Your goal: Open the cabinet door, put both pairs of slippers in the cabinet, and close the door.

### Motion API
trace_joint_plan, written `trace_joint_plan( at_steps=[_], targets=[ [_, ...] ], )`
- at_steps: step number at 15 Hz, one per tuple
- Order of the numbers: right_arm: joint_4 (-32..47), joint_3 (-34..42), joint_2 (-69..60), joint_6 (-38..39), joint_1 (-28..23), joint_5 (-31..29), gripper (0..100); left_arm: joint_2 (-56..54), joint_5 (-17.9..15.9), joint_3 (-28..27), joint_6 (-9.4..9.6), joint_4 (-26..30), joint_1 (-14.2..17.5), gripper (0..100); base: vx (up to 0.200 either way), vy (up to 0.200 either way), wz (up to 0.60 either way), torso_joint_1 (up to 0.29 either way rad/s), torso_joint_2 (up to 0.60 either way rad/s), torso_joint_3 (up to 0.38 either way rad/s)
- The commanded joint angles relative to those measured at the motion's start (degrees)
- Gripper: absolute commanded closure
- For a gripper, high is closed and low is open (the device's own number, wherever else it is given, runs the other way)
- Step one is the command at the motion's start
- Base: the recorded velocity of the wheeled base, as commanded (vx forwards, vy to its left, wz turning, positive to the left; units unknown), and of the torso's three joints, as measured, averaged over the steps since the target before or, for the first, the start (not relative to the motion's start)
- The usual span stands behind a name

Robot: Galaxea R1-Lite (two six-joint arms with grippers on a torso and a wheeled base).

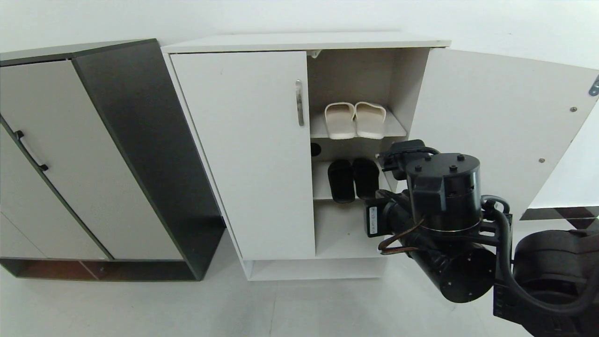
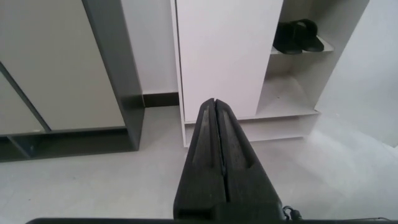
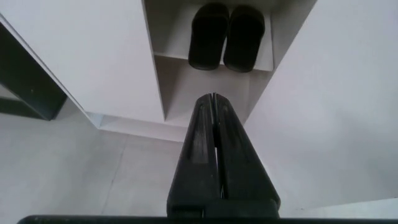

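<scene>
A home-like hallway: white shoe cabinet (image 1: 243, 154) and grey cabinet (image 1: 51, 154) against a wall (image 1: 281, 16).

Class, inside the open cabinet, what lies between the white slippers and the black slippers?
In the head view, one white shelf board bearing the white slippers; the black slippers lie below.

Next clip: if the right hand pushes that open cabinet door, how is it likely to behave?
The open door looks like a flat, rigid panel, so it would probably swing as one piece rather than flex. Its inner face looks smooth, with no handle on it, so the shut right hand might slide along it.
</scene>
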State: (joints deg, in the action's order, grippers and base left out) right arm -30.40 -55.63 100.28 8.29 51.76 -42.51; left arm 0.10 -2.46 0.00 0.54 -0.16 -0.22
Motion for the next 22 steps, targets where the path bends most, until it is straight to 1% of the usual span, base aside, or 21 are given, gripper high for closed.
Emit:
trace_joint_plan(
  at_steps=[1, 5, 9, 16, 19, 22],
  targets=[
    [-0.01, -0.01, 0.44, -0.03, 0.01, -0.03, 100, -0.01, 0.0, 0.0, -0.01, -0.02, 0.04, 100, 0.0, 0.0, 0.0, 0.0, 0.0, 0.0],
    [0.08, -0.01, 0.62, -0.03, 0.01, -0.03, 100, -0.01, 0.0, 0.0, -0.01, -0.02, 0.04, 100, 0.0, 0.0, 0.0, 0.017, -0.17, -0.254],
    [0.08, -0.36, 0.53, -0.2, 0.01, -0.03, 100, -0.01, 0.0, 0.0, -0.01, -0.02, 0.04, 100, 0.0, 0.0, 0.0, 0.061, -0.51, -0.356],
    [0.08, -0.18, 0.18, -0.38, 0.01, -0.03, 100, -0.01, 0.0, 0.0, -0.01, -0.02, 0.04, 100, 0.0, 0.0, 0.0, 0.14, -0.47, -0.339],
    [0.08, -0.18, 0.44, -0.38, 0.01, -0.03, 100, -0.01, 0.0, 0.0, -0.45, -0.02, 0.04, 100, 0.0, 0.0, 0.0, 0.167, -0.48, -0.32],
    [0.08, -0.1, 0.44, -0.38, 0.01, -0.03, 100, -0.01, 0.0, 0.0, -0.45, -0.02, 0.04, 100, 0.0, 0.0, 0.0, 0.186, -0.5, -0.312]
  ],
)
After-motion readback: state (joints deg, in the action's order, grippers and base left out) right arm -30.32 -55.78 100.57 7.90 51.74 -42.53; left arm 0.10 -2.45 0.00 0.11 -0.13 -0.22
